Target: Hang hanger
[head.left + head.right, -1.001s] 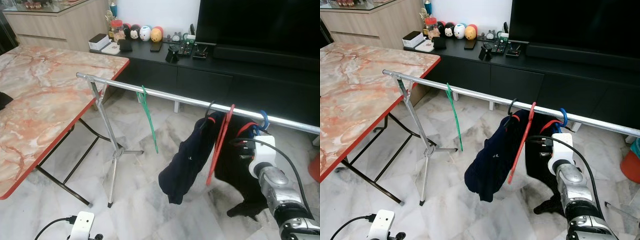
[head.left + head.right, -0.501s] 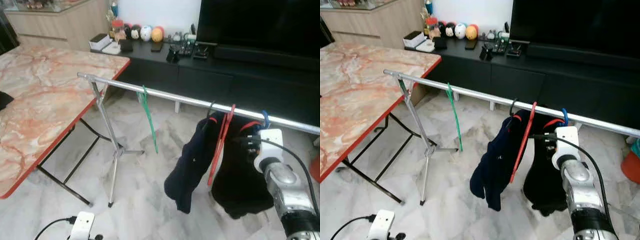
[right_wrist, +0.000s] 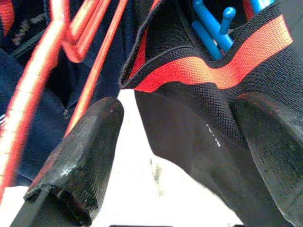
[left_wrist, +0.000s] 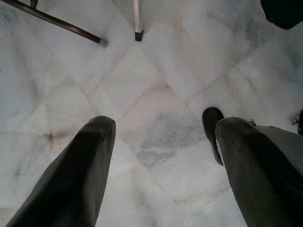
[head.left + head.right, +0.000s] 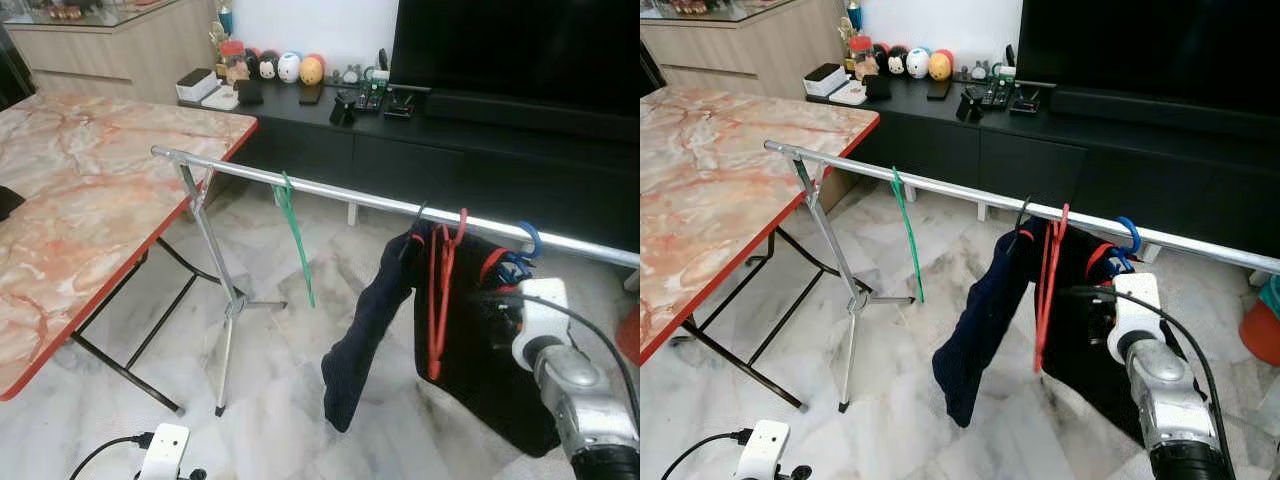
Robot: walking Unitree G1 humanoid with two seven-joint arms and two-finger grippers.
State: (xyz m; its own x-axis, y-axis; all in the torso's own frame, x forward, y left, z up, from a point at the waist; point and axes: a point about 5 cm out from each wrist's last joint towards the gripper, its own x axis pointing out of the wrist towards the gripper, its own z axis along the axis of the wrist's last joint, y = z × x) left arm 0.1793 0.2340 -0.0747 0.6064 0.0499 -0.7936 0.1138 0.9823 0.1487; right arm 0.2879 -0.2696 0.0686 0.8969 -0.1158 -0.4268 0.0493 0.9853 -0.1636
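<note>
You brought the right arm (image 5: 570, 385) nearer; the red hanger (image 5: 438, 300) swung from slanted to hanging straight, and the black garment (image 5: 480, 340) spread wider beneath the rail (image 5: 340, 195).

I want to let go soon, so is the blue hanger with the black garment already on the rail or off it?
On. The blue hanger hooks over the rail; the black garment hangs below it.

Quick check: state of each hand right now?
Left hand: open, empty, over the floor.
Right hand: open, holding nothing, at the black garment.
</note>
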